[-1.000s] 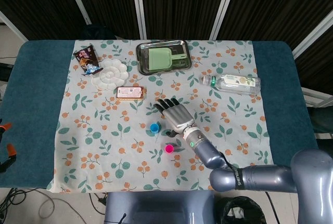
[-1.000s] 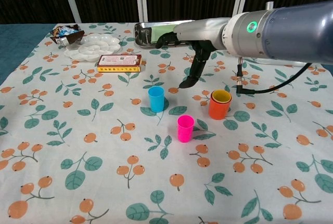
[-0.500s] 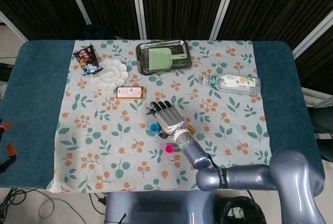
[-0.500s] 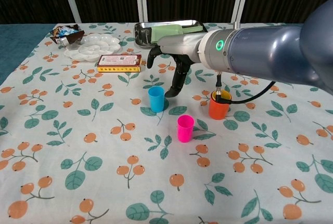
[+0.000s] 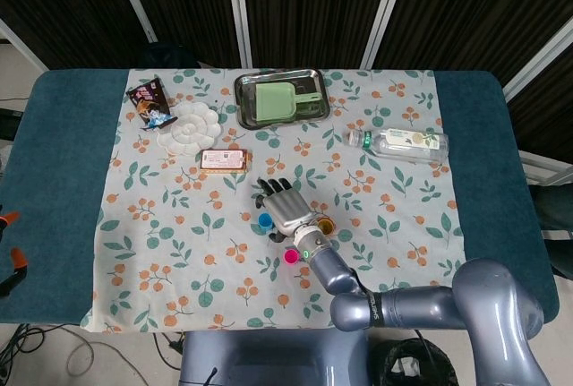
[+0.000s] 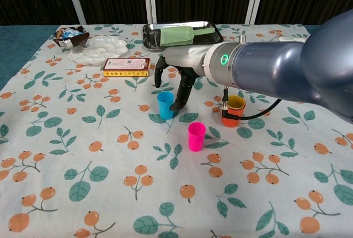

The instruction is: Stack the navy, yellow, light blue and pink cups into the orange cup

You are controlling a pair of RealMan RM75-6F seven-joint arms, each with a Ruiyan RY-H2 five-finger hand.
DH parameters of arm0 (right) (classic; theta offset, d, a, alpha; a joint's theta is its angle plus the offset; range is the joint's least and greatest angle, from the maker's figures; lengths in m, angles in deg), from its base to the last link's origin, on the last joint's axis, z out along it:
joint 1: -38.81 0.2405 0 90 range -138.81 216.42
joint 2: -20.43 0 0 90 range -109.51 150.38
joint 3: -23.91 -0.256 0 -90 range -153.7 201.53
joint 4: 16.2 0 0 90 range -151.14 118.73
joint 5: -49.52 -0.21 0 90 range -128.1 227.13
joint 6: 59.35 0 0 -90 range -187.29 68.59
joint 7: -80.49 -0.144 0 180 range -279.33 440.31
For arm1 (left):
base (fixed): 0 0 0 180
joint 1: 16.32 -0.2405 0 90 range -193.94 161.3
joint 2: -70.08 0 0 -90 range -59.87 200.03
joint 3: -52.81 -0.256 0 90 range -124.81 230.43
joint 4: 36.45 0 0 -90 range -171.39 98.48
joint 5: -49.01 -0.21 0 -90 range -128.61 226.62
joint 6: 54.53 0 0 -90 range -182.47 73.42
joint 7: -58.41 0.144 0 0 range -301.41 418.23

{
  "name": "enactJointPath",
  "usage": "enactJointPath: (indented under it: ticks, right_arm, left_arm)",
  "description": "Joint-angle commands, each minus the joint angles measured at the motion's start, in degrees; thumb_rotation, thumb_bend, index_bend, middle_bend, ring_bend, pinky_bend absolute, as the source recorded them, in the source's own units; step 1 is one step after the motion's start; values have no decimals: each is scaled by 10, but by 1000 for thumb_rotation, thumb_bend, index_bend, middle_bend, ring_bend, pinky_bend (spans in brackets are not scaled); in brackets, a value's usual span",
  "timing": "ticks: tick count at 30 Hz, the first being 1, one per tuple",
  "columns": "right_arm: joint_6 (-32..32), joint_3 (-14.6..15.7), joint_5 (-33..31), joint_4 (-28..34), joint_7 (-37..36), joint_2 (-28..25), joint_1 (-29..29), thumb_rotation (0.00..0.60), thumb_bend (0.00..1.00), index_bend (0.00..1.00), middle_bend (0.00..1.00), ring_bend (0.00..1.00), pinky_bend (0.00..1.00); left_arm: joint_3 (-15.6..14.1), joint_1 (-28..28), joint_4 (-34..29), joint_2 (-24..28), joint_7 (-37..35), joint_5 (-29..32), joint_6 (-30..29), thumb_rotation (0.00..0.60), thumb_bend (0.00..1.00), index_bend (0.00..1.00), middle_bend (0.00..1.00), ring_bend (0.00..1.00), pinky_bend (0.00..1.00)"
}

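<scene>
The right hand [image 6: 172,75] has moved left and down, fingers spread and holding nothing, to the small light blue plastic cup [image 6: 165,105] standing upright just under its fingertips, left of the orange cup [image 6: 234,110].

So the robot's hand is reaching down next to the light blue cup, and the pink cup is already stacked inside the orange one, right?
Not quite. The pink cup stands alone on the cloth, apart from the orange cup; the chest view shows this. What sits inside the orange cup is a yellow cup. The rest holds: the right hand is reaching down beside the light blue cup.
</scene>
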Motion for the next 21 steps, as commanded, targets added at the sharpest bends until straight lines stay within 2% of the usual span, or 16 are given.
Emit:
enactJointPath:
  ticks: [1, 11, 21]
  right_arm:
    - [1, 0, 2, -8, -1, 6, -1, 600, 335, 351, 0, 25, 87]
    - [-2, -3, 4, -27, -2, 18, -5, 600, 414, 388, 0, 26, 90]
    - [-12, -3, 8, -33, -4, 20, -10, 600, 419, 408, 0, 25, 90]
  left_arm:
    - [-1, 0, 0, 0, -1, 0, 1, 600, 614, 210, 84, 4, 0]
    - [-1, -1, 3, 0, -2, 0, 0, 600, 614, 212, 84, 4, 0]
    - [-1, 0, 3, 0, 0, 2, 2, 600, 615, 211, 84, 4, 0]
